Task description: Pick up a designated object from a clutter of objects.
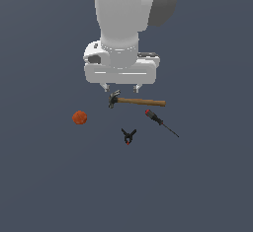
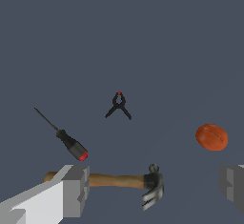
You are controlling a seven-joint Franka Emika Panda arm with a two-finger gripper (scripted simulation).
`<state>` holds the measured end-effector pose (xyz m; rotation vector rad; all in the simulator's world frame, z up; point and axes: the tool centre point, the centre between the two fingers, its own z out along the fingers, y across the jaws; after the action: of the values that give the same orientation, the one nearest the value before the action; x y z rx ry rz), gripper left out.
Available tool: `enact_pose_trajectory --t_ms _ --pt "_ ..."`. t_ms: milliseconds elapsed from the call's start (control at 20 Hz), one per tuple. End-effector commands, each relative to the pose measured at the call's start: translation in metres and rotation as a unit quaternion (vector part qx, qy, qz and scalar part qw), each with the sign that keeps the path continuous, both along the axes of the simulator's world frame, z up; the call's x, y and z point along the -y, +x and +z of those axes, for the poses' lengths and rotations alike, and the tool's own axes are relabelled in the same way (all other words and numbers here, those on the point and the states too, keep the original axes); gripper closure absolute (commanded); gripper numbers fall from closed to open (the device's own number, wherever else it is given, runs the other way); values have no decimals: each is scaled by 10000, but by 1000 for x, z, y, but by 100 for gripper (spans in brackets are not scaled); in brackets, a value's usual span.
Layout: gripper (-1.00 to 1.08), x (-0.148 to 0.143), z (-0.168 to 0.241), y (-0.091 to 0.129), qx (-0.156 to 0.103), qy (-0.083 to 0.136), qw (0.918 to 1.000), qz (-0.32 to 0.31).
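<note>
The designated object, a small orange-red ball, lies on the dark floor at the exterior view's left. My gripper hangs open above the hammer's dark head, with nothing between its fingers. The ball is well off to the side of the gripper, apart from it. A red-and-black-handled screwdriver and a small black clamp make up the rest of the clutter of objects.
The arm's white body fills the upper middle of the exterior view. All the items lie apart from one another on a flat dark grey-blue floor.
</note>
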<state>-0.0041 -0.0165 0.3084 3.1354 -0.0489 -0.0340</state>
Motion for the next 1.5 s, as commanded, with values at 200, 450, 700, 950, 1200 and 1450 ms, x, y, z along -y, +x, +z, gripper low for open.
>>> enact_pose_trajectory --t_ms 200,450,700,950,1200,1450 --pt "-92 3 3 0 23 -43 10000 41" --pt "-92 11 10 -2 75 -149 9998 146" --pt "-92 12 8 -1 74 -140 9998 119" --pt "-92 25 -6 1 75 -93 9999 -82" --pt "-92 51 -34 3 77 -14 9988 -478" --pt "-92 91 -75 0 83 69 9940 -1086"
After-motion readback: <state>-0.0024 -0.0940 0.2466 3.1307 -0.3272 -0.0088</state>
